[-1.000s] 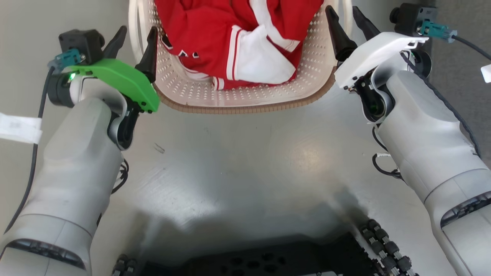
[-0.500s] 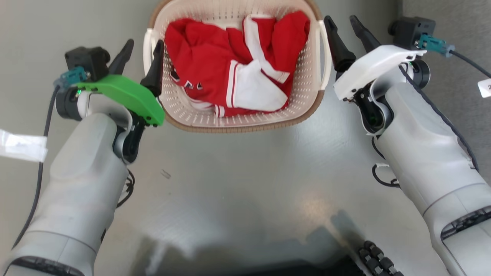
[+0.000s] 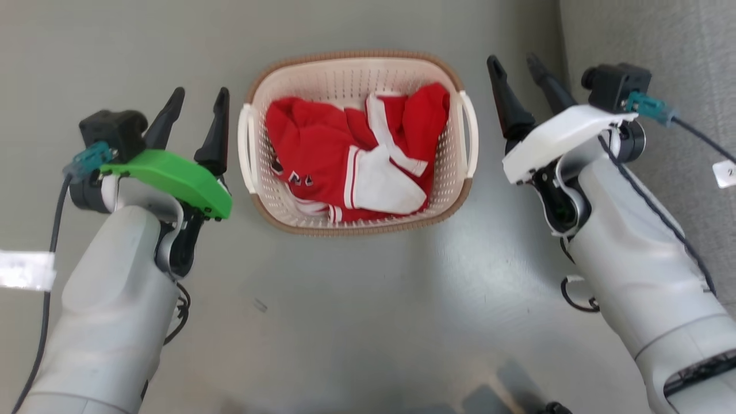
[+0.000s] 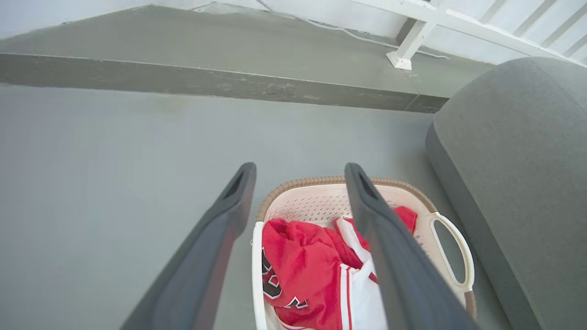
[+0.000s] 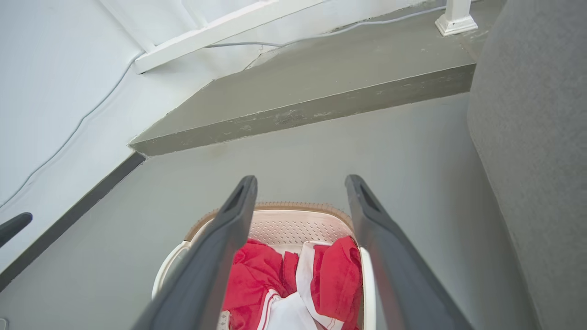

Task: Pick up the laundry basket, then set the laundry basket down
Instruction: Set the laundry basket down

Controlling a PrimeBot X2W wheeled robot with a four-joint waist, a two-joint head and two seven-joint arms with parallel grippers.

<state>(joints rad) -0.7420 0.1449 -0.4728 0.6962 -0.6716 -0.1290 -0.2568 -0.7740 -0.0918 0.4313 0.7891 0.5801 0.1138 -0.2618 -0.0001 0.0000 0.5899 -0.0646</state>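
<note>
The laundry basket [image 3: 352, 80] stands on the grey floor [image 3: 368, 322], between the two claws, and neither of them touches it. The left gripper [image 3: 201, 92] is just beside the basket's left handle [image 3: 247, 146], with a thin strip of floor between. Its two dark fingers stand apart with a clear gap and hold nothing. In the left wrist view the basket lies lower than the fingertips, toward the inner finger. The right gripper [image 3: 512, 58] is near the right handle [image 3: 468, 135], on the outer side of it, also apart from it. Its fingers are spread in the same way and are empty. A crumpled red and white garment [image 3: 345, 155] lies inside the basket. On the outer side of the right claw there is a grey upholstered seat [image 3: 661, 46]. Ahead of both claws, beyond the basket, runs a low grey step [image 4: 206, 82].
</note>
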